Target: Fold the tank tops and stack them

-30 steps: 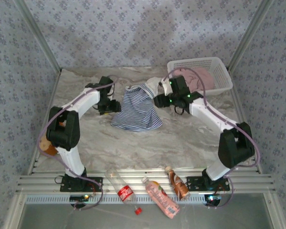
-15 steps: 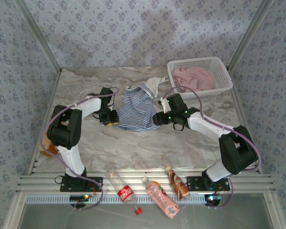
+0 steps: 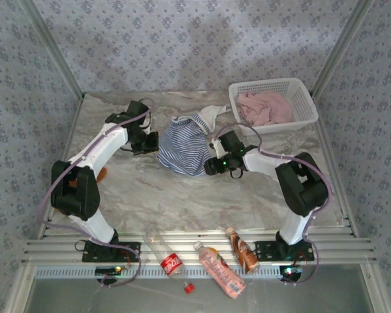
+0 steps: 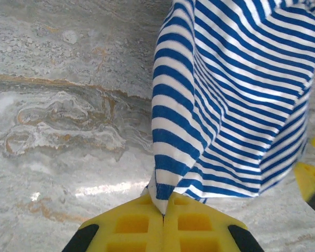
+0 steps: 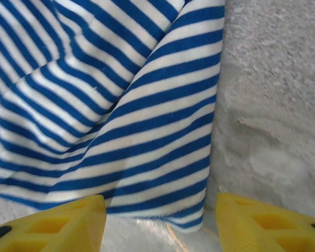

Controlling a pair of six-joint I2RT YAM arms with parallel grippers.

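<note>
While between left fingers [image 4: 128,226], striped top [image 4: 236,105].

A white lattice basket [image 3: 305,104] sits at the far right corner of a marble-patterned table [image 3: 176,195], enclosed by walls in blue-grey floral wallpaper [image 3: 182,39]. Along the ribbed metal rails [image 3: 352,251] at the near edge lie three bottles: a clear one with a red label [image 3: 169,263], a pink one [image 3: 220,270] and a brown one [image 3: 244,253]. A small red cap [image 3: 189,287] is on the clear bottle. A small orange-brown object [image 3: 101,173], too hidden to identify, lies near the table's left side.
</note>
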